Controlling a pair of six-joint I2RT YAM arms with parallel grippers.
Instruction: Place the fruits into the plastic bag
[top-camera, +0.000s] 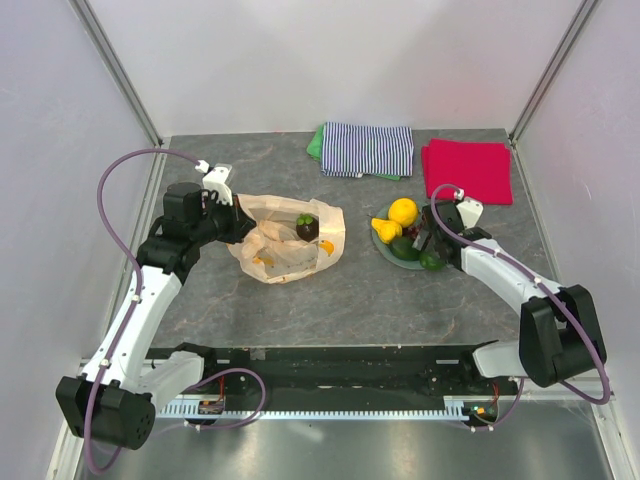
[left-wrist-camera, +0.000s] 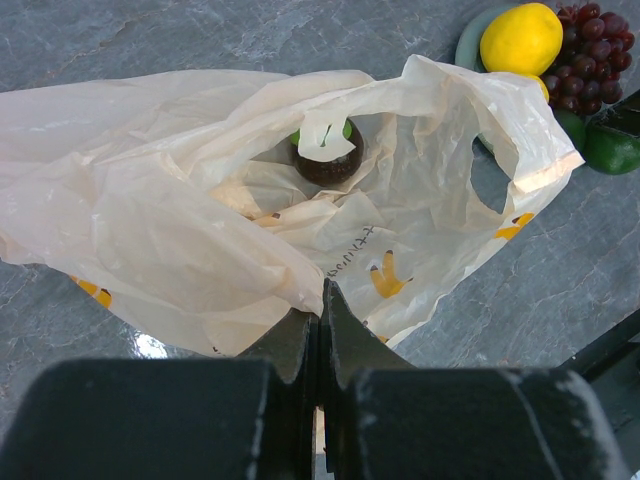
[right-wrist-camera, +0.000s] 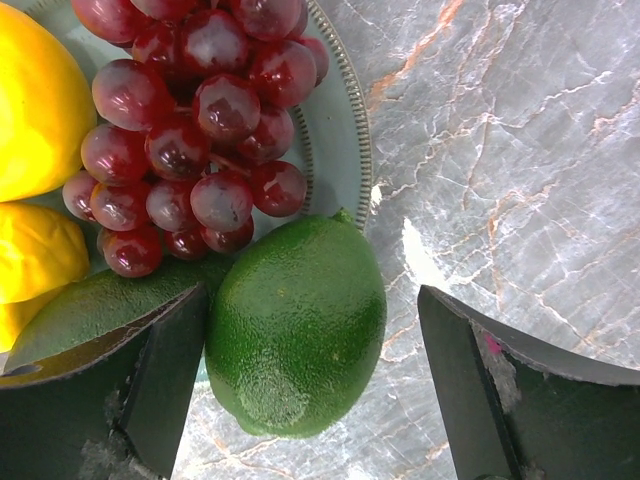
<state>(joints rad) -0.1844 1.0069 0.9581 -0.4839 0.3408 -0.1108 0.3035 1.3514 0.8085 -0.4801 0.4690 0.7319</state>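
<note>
The plastic bag (top-camera: 285, 245) lies open left of centre, with a dark round fruit with a green top (top-camera: 305, 227) inside; both show in the left wrist view, the bag (left-wrist-camera: 150, 220) and the fruit (left-wrist-camera: 325, 160). My left gripper (top-camera: 238, 226) is shut on the bag's near rim (left-wrist-camera: 320, 300). The grey-green plate (top-camera: 378, 237) holds the lemon (top-camera: 403, 211), pear (top-camera: 386, 229), avocado (top-camera: 405, 249) and grapes (right-wrist-camera: 195, 130). My right gripper (right-wrist-camera: 312, 300) is open around the lime (right-wrist-camera: 297, 325) at the plate's edge. Its left finger touches the lime and the right finger stands apart.
A striped folded cloth (top-camera: 368, 150) lies on a green one at the back, and a red folded cloth (top-camera: 467, 170) at the back right. Pale enclosure walls stand on the left, right and back. The right arm (top-camera: 510, 280) lies across the table's right side.
</note>
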